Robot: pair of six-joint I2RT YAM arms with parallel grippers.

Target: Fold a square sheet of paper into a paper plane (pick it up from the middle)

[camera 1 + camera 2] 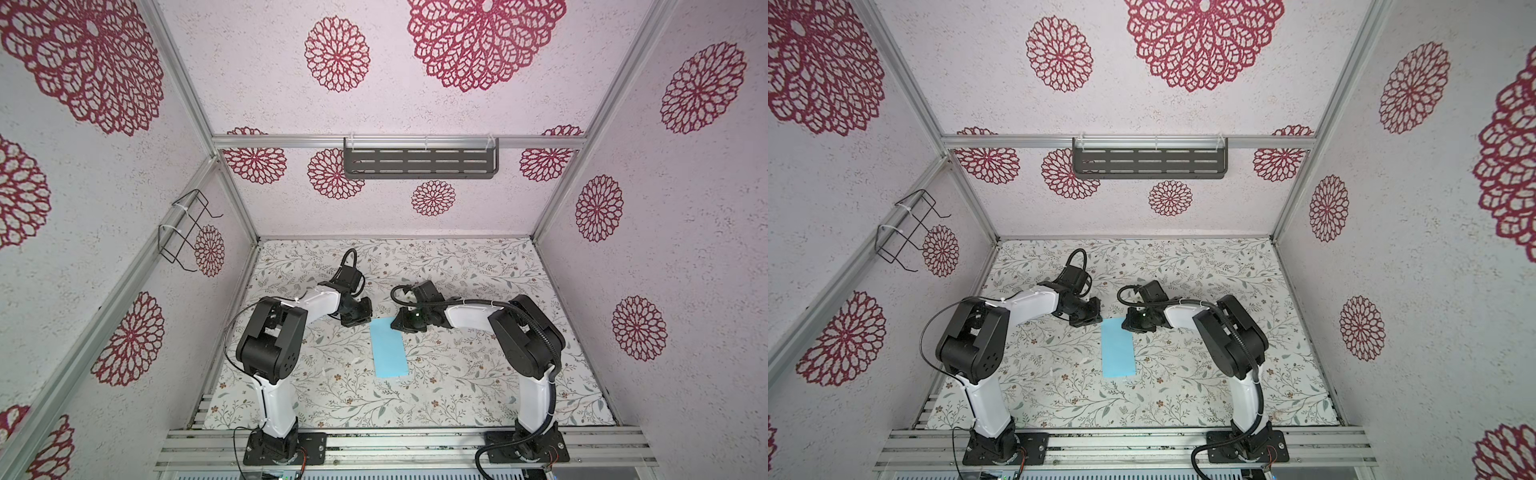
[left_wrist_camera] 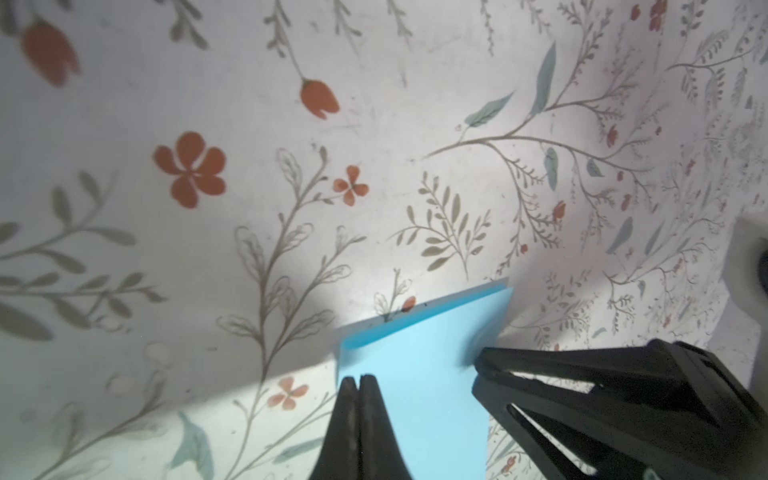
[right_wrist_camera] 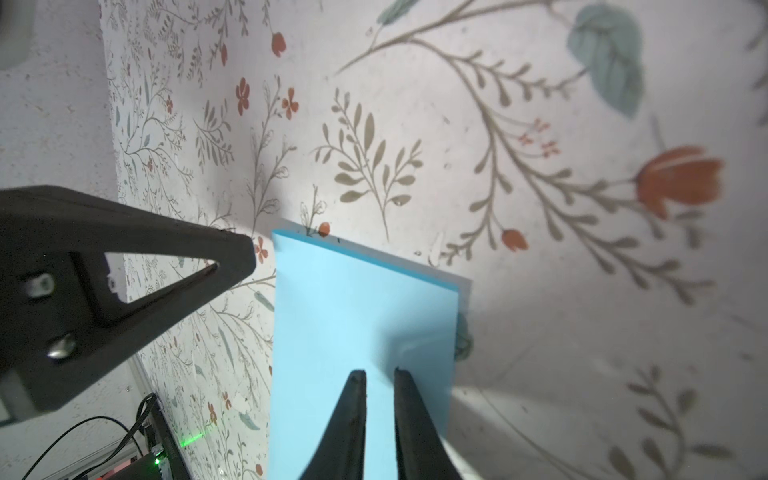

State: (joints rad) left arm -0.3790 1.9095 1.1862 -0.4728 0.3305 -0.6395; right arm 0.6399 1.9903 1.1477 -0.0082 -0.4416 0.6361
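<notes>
Floral-printed bench (image 1: 478, 374), red-rosette walls around it; at left, the left hand (image 2: 357, 379) is pinched fully closed on nothing, tips at the far left corner of the sheet of paper (image 1: 388, 349); this light-blue sheet lies flat mid-bench (folded double into a narrow strip); at right, the right hand (image 3: 379, 374) is over its far end, jaws a slit apart, empty. Probably light, limp and easily creased; best pinched at a free edge. No readable writing.

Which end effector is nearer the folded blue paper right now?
Right. The right end effector hangs over the far end of the folded light-blue paper, slightly open; the left end effector, shut, sits just off its far left corner.
</notes>
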